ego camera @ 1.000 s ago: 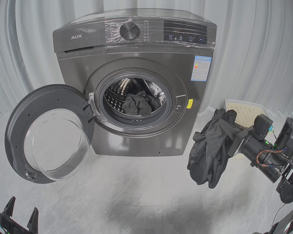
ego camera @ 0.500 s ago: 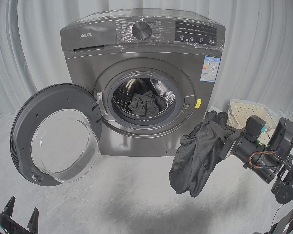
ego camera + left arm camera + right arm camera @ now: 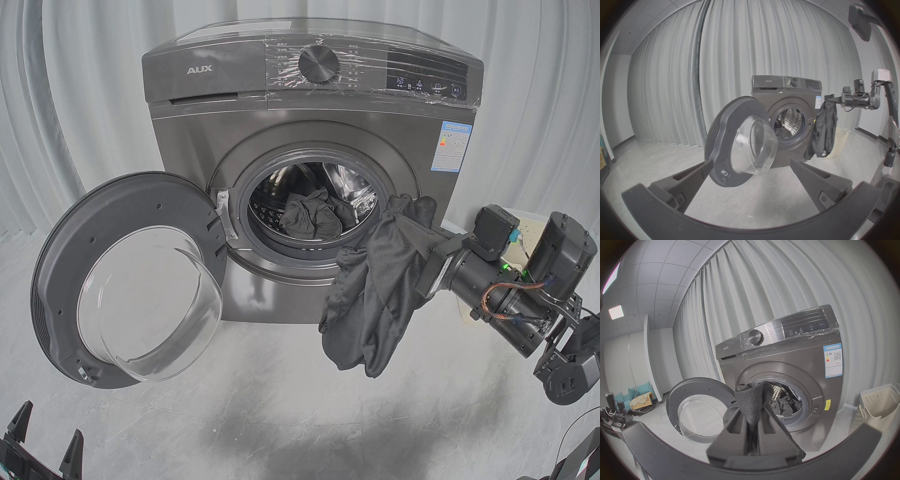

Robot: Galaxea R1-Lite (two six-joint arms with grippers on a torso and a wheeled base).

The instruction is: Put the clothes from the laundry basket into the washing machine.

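The front-loading washing machine (image 3: 300, 125) stands with its round door (image 3: 125, 281) swung fully open, out at about 8 o'clock from the drum opening. Inside the drum (image 3: 350, 187) a crumpled dark garment (image 3: 310, 217) lies on the lower wall, close behind the opening. The right gripper (image 3: 753, 419) is clamped on the bunched upper edge of a black garment (image 3: 369, 294), its two fingers (image 3: 770, 430) pressed together with the cloth pinched between them. This garment hangs free in long folds in front of the machine, at roughly 4 o'clock from the opening, its top level with the rim of the opening at 3 o'clock and its lower end clear of the grey floor (image 3: 262, 400). The cream perforated laundry basket (image 3: 878, 402) stands on the floor at 3 o'clock from the machine, just beside its side wall. The left gripper (image 3: 52, 419) sits low at the 7 o'clock corner of the head view, fingers spread apart and holding nothing, well apart from the door. Pale pleated curtains (image 3: 537, 94) hang behind the machine.
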